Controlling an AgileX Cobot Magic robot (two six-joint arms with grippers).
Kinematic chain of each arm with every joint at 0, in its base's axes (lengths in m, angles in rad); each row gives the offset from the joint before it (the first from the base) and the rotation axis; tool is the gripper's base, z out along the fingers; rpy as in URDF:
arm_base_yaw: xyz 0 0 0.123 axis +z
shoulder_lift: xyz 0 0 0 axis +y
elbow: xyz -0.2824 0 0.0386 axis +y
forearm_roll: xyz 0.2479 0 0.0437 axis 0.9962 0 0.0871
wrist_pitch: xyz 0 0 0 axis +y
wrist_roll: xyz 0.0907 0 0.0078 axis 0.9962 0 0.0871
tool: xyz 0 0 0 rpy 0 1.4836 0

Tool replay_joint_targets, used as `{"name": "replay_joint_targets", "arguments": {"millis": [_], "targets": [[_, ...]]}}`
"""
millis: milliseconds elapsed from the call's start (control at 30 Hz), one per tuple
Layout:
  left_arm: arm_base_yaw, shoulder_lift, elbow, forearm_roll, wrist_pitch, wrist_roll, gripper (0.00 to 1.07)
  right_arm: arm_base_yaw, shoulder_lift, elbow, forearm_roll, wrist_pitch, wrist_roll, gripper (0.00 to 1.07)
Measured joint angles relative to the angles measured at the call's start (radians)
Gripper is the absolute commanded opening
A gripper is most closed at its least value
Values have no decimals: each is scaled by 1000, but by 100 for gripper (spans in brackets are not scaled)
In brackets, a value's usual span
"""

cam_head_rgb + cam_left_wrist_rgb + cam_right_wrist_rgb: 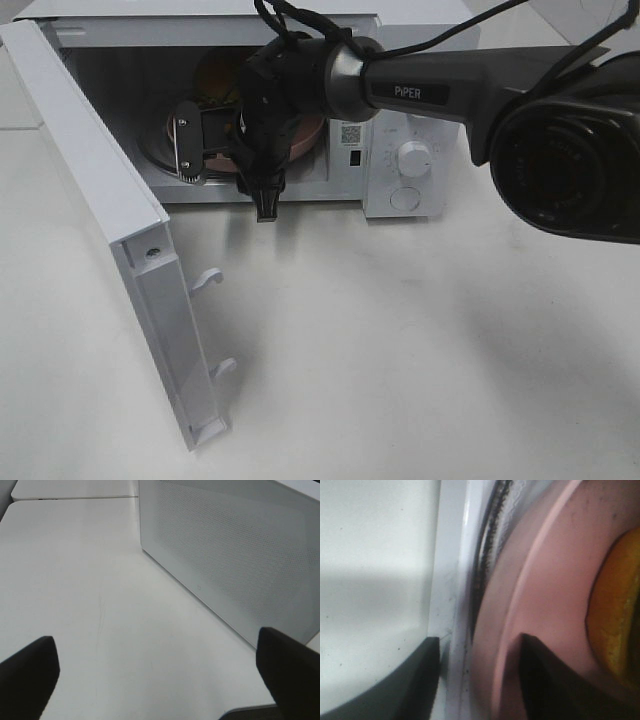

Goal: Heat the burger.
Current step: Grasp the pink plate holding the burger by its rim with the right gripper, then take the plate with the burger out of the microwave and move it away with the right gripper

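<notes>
The burger shows as a golden-brown bun on a round pink plate inside the open microwave. From above, only a sliver of the bun and part of the plate show behind the right arm. My right gripper hangs at the oven's front sill. One finger is over the plate and the other is outside its rim, with a gap between them and nothing clamped. My left gripper is wide open over bare table beside the microwave's perforated wall. It holds nothing.
The microwave door stands swung out toward the front left, its latch hooks pointing right. Control knobs sit on the panel right of the cavity. White tabletop stretches in front.
</notes>
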Motion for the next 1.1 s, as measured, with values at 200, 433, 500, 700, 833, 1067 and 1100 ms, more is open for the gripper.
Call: {"name": "replay_joint_targets", "arguments": {"millis": [200, 433, 500, 700, 833, 1067, 1100], "targets": [[0, 0, 0, 0, 0, 0, 101, 10, -16, -10, -6, 5, -3, 0], [0, 0, 0, 0, 0, 0, 101, 18, -43, 21, -18, 9, -21, 0], [0, 0, 0, 0, 0, 0, 101, 20, -49, 28, -18, 11, -31, 0], [0, 0, 0, 0, 0, 0, 101, 24, -108, 111, -18, 11, -99, 0], [0, 0, 0, 0, 0, 0, 101, 25, -134, 158, -30, -2, -131, 0], [0, 0, 0, 0, 0, 0, 101, 28, -233, 356, -52, -119, -203, 0], [0, 0, 0, 0, 0, 0, 101, 28, -233, 356, -52, -119, -203, 0]]}}
